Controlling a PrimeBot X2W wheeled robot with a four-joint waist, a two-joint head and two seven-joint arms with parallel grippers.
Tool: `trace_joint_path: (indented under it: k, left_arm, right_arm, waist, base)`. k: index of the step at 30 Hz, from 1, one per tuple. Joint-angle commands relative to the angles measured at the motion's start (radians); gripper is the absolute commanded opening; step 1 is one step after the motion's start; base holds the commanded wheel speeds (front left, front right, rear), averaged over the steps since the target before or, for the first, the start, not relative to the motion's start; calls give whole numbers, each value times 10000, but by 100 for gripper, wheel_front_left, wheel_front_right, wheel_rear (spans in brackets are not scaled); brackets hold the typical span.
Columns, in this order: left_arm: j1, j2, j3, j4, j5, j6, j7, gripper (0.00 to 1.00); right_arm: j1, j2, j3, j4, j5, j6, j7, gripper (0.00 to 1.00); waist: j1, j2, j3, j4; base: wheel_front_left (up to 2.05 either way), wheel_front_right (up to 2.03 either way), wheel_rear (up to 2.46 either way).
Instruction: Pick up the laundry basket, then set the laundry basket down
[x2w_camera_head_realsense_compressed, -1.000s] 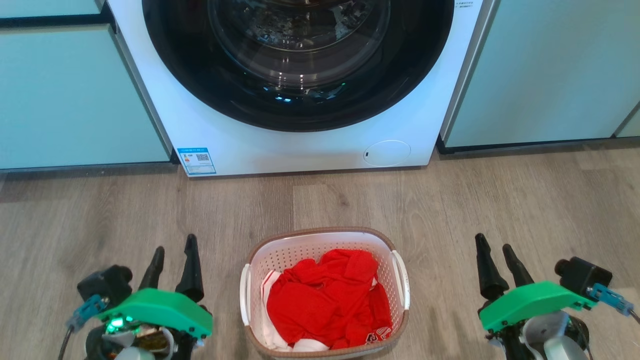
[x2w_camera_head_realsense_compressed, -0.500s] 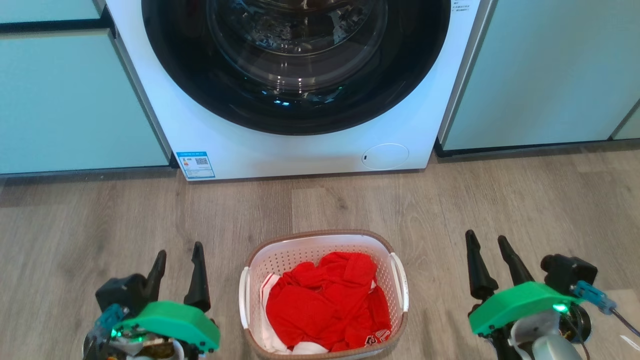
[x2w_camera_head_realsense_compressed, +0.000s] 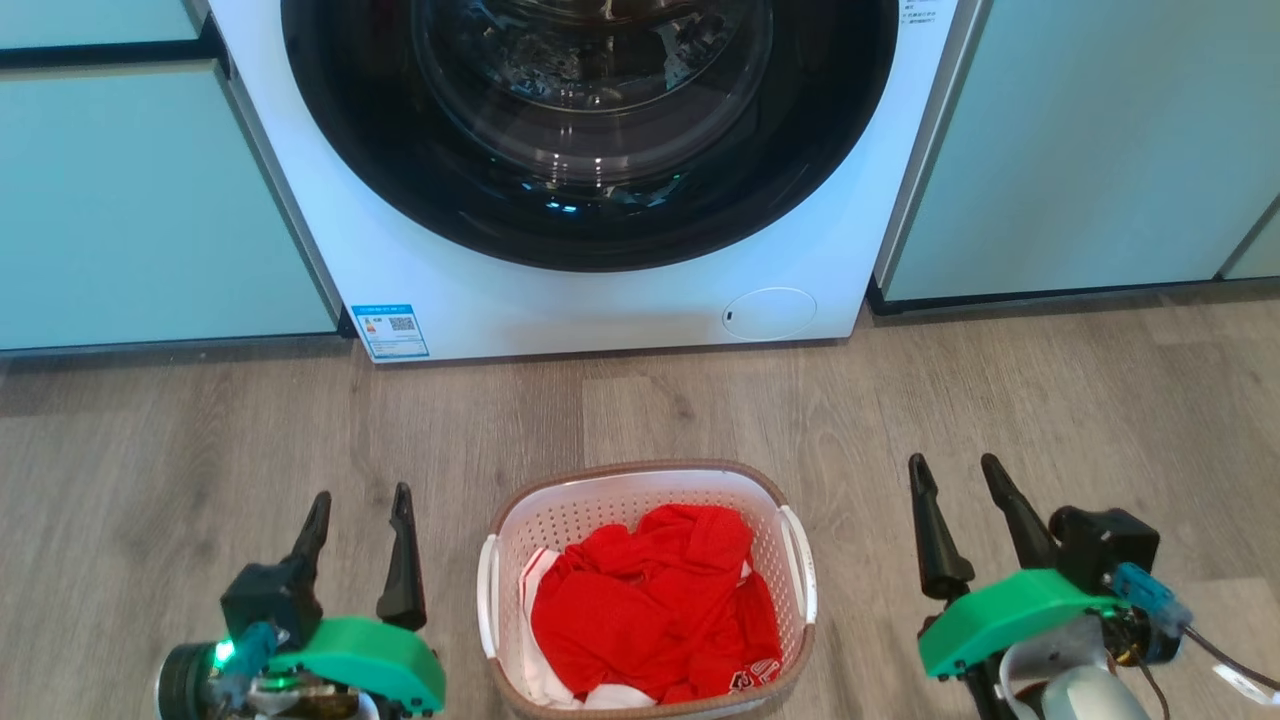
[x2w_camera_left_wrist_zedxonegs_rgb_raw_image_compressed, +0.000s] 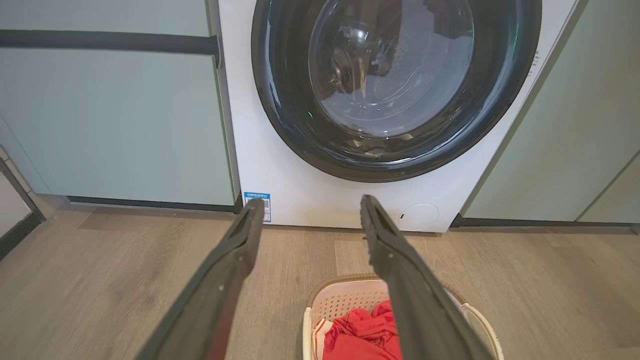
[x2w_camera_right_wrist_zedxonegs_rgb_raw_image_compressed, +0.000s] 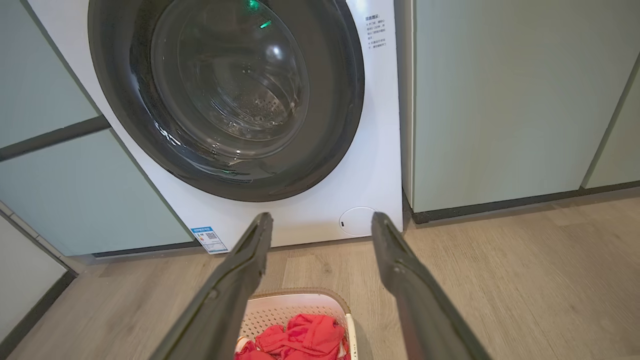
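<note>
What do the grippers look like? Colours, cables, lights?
Left gripper and right gripper: two long tapered black fingers on a green housing, black camera block, blue connector. Green light on the left; thin cable off the right.

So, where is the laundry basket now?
In the head view, the laundry basket sits on the floor at bottom centre, between the left gripper and right gripper, before the washing machine.

Head downward; wrists forward; shared basket (x2w_camera_head_realsense_compressed: 585, 512), washer (x2w_camera_head_realsense_compressed: 600, 305)

left hand (x2w_camera_head_realsense_compressed: 362, 494) nearer laundry basket (x2w_camera_head_realsense_compressed: 585, 508), right hand (x2w_camera_head_realsense_compressed: 952, 461) too
</note>
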Motion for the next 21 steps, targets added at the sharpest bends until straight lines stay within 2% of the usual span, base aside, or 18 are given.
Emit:
trace_joint_path:
  k: [1, 16, 21]
  left_arm:
    - [-220, 39, 252, -427, 387, 78, -173, 100]
    - [-25, -214, 405, -530, 2360, -15, -642, 100]
    - [-20, -278, 490, -486, 2443, -92, -655, 100]
  right_arm:
    - [-341, -106, 286, -393, -367, 53, -179, 100]
    - [-350, -127, 631, -612, -2227, 61, -646, 100]
    - [-356, -127, 636, -602, -2272, 62, -659, 100]
  waist:
    - [0, 0, 6, -3]
    - [0, 0, 15, -64]
    - [0, 0, 24, -62]
  base:
    - [0, 0, 0]
    - [0, 0, 0]
    - [0, 0, 0]
